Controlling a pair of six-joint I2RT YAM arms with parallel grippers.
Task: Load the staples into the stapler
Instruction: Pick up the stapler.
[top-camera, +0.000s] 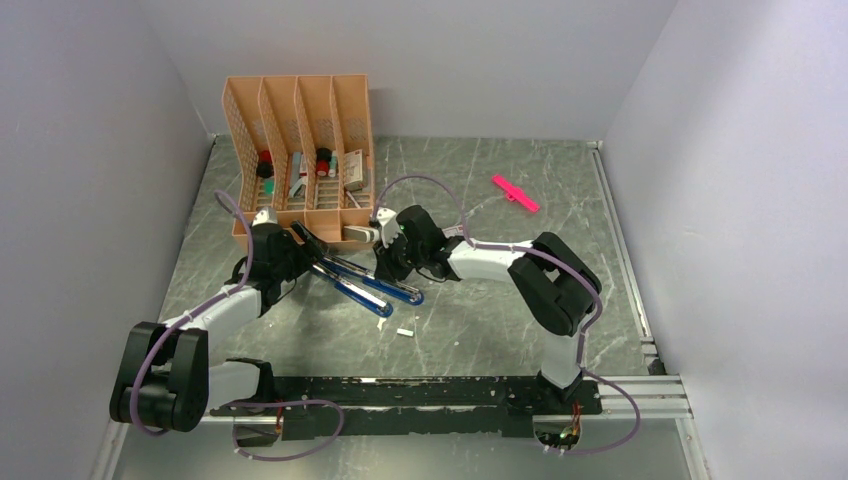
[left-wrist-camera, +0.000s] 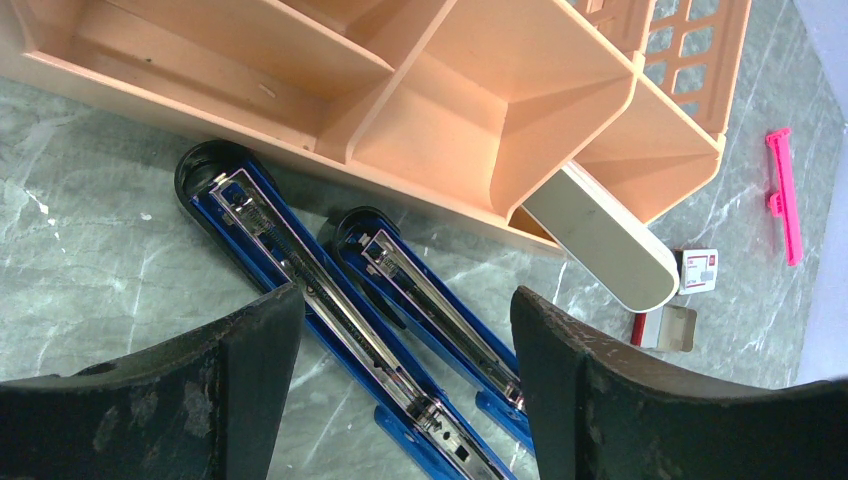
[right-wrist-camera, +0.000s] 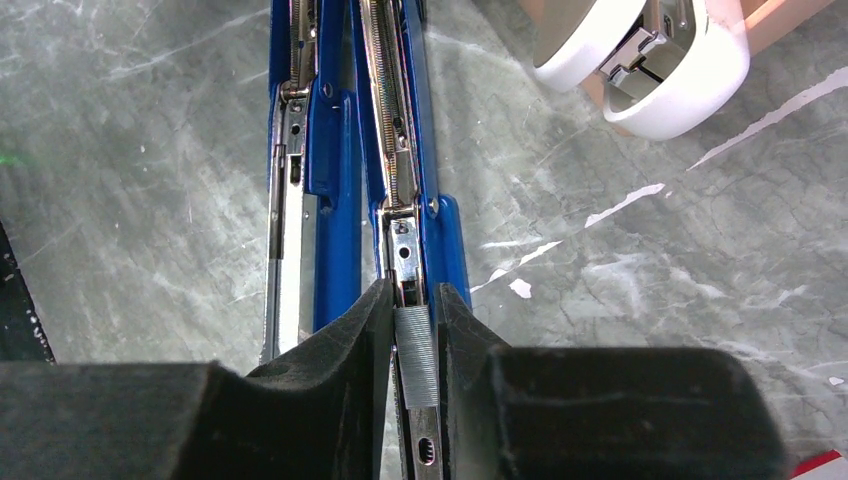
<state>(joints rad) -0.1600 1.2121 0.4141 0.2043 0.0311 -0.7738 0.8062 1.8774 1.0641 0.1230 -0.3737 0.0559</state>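
Staples (right-wrist-camera: 417, 352), a short ribbed grey strip, sit pinched between the fingers of the right gripper (right-wrist-camera: 413, 300), directly over the metal channel of a blue stapler (right-wrist-camera: 400, 150). The stapler lies open on the grey marbled table (right-wrist-camera: 150, 150), side by side with a second open blue stapler. The left gripper (left-wrist-camera: 400, 305) hovers above them, jaws spread wide, holding nothing. Just beyond stands an orange desk organizer (left-wrist-camera: 480, 110), with a white rounded item (left-wrist-camera: 605, 245) leaning out of one compartment. A pink stick (left-wrist-camera: 785, 195) lies well apart.
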